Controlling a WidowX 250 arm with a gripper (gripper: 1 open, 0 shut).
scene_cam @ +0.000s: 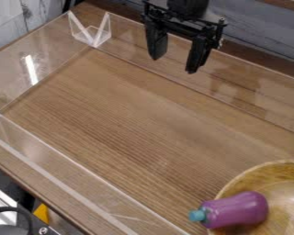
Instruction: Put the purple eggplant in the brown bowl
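The purple eggplant [233, 209], glossy magenta with a teal stem cap pointing left, lies at the bottom right, resting against the left rim of the brown bowl [279, 179]. Only part of the bowl shows, cut off by the frame's corner. My gripper [176, 53] hangs at the top centre, pointing down, well above and far from both. Its two black fingers are spread apart, open, with nothing between them.
A wood-grain tabletop [137, 128] is boxed in by low clear acrylic walls [63, 184]. A clear plastic bracket [91, 30] stands at the back left corner. Dark cables and a yellow item sit outside the wall at the bottom left.
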